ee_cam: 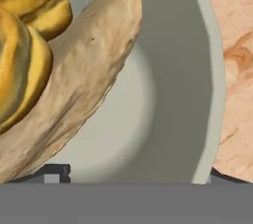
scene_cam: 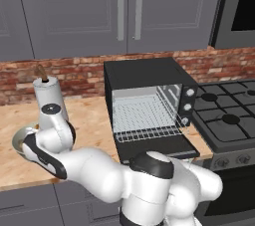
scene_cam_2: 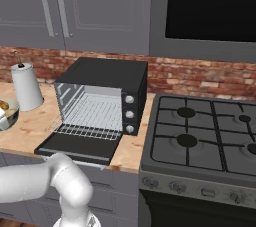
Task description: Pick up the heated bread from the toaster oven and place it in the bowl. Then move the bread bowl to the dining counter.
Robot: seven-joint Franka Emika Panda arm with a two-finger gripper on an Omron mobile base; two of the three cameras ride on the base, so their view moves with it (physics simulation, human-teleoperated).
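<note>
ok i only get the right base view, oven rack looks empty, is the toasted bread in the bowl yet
observer: yes, the hand view shows the golden bread inside the bowl, resting against a pale loaf.
operator: is the claw holding it
observer: no, the claw is open, tips wide apart, gripping nothing.
operator: where's the bowl sitting
observer: in the left base view it's on the wood counter, in front and left of the paper towel roll, with the arm bent over it.

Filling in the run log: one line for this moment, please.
heated bread: in bowl | toaster oven: door down, rack bare | gripper: open
</note>
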